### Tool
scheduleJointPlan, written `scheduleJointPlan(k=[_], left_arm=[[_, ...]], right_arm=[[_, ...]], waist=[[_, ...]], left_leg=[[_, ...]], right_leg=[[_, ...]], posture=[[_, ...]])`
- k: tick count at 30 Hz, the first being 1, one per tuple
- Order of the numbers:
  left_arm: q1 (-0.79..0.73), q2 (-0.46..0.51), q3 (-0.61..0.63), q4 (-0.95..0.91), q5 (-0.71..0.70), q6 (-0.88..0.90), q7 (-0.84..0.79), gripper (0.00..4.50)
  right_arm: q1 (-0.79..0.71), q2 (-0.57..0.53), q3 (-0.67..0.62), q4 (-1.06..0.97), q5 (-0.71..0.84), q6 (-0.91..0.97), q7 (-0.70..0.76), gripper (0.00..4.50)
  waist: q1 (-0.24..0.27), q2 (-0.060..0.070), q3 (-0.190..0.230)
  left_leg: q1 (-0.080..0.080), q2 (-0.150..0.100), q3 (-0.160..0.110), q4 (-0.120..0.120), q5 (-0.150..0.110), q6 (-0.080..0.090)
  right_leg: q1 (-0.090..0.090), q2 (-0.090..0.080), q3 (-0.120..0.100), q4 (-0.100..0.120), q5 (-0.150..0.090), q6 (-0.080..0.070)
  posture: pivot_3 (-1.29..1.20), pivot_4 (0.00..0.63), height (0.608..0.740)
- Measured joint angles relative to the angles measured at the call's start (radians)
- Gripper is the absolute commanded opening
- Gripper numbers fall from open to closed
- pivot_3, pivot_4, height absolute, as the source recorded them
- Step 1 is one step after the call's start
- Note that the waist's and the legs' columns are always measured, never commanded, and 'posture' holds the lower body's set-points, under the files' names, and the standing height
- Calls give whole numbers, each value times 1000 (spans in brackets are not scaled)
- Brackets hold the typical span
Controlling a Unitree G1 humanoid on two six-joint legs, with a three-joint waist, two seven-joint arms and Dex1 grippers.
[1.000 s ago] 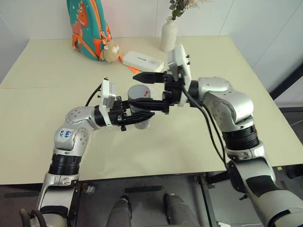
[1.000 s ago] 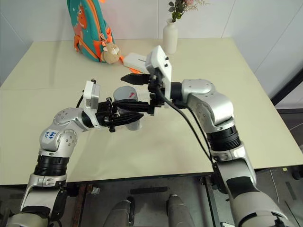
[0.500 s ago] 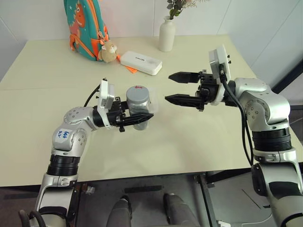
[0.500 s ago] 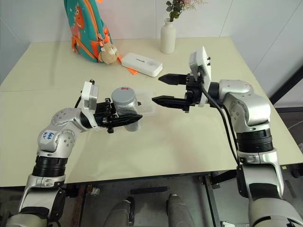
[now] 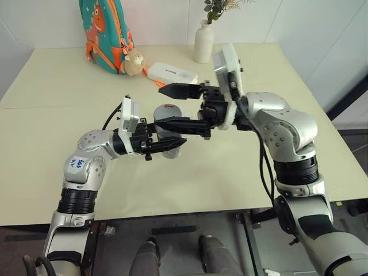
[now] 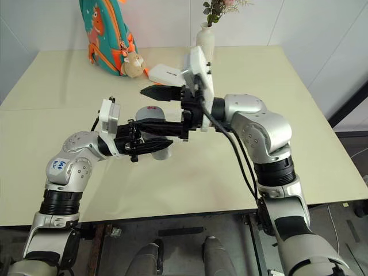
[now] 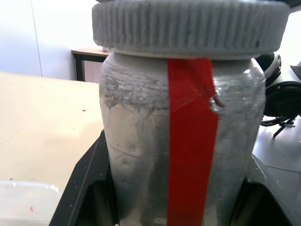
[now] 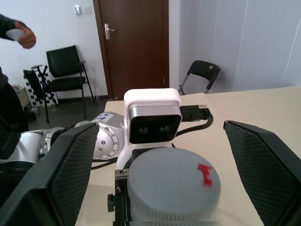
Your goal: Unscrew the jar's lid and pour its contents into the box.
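Observation:
My left gripper (image 5: 168,144) is shut on the jar (image 7: 178,141), holding it upright above the table near the middle. The jar is cloudy, with a red strip down its side and the ribbed grey lid (image 5: 167,111) screwed on top. Its contents cannot be made out through the wall. My right gripper (image 5: 172,107) reaches in from the right, open, with one black finger on each side of the lid (image 8: 174,188) and a gap to both. A corner of the clear box (image 7: 23,207) lies on the table beside the jar.
At the far edge of the table stand a teal backpack (image 5: 103,34) with a plush toy (image 5: 133,62), a white oblong case (image 5: 172,73) and a white vase (image 5: 202,41). A person's hand (image 8: 19,35) and chairs (image 8: 66,70) are beyond the table.
Half a second ago my right gripper stood off to the right of the jar. It has swung back left and straddles the lid, still open. The left gripper and jar held still.

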State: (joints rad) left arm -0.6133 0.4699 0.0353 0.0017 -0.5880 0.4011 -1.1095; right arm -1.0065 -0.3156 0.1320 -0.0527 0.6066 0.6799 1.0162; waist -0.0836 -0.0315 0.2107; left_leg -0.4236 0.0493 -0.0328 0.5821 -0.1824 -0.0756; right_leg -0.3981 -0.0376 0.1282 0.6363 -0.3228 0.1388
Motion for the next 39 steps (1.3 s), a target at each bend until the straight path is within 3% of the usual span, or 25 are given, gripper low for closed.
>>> scheduleJointPlan(k=[14, 39], left_arm=[[0, -4, -3, 1, 0, 0, 1, 2044], [-4, -4, -2, 7, 1, -1, 5, 2044]], right_arm=[[-23, 42, 42, 82, -78, -32, -40, 4478], [11, -54, -18, 54, -15, 6, 19, 4478]], waist=[[1, 0, 0], [2, 0, 0]], left_leg=[[0, 0, 0, 0, 0, 0], [0, 0, 0, 0, 0, 0]], right_leg=[[0, 0, 0, 0, 0, 0], [0, 0, 0, 0, 0, 0]], posture=[[0, 150, 740], [0, 150, 740]])
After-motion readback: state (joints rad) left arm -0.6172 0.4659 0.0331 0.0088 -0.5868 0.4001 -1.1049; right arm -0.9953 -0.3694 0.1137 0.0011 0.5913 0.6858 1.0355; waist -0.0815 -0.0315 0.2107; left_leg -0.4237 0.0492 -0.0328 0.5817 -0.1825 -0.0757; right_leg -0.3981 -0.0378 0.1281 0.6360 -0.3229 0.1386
